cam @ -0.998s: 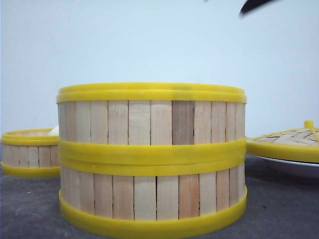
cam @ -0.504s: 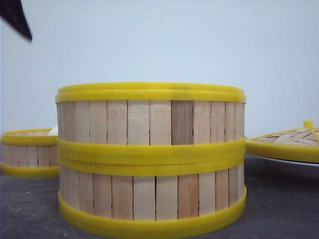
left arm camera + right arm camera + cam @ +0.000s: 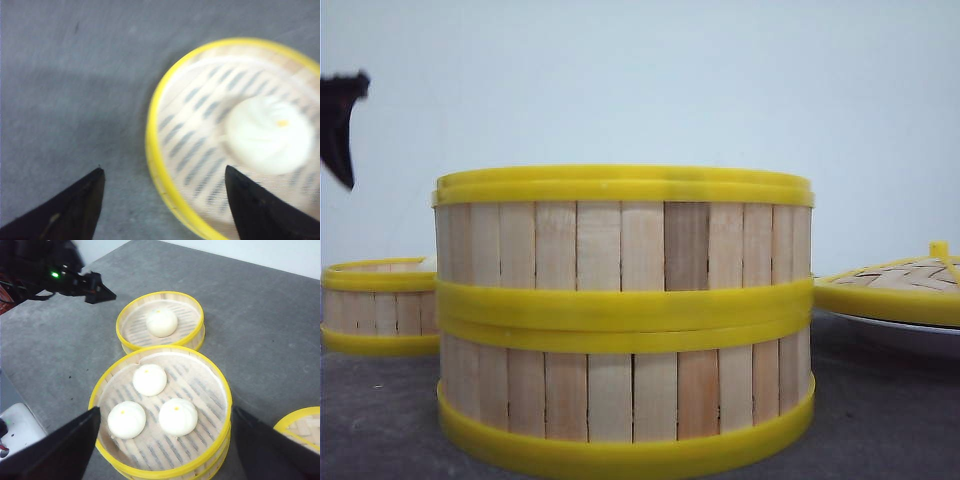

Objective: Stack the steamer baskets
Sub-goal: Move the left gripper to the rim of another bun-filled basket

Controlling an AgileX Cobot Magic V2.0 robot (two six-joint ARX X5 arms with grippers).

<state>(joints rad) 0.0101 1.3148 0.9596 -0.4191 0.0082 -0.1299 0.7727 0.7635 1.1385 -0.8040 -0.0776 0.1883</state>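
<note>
Two steamer baskets (image 3: 623,320) already stacked stand nearest on the counter (image 3: 260,315); the third basket (image 3: 378,307), holding one bun (image 3: 161,322), sits behind at ten o'clock. Left jaws (image 3: 162,195), spread open, hover above it; best to straddle its rim squarely. Right jaws (image 3: 165,450) are open too.

Grey matte tabletop (image 3: 260,315) with steamer ware

Two-high stack of slatted yellow-rimmed baskets (image 3: 625,320), single matching basket (image 3: 378,308) beside it, white plate (image 3: 910,335) (under woven lid).
</note>
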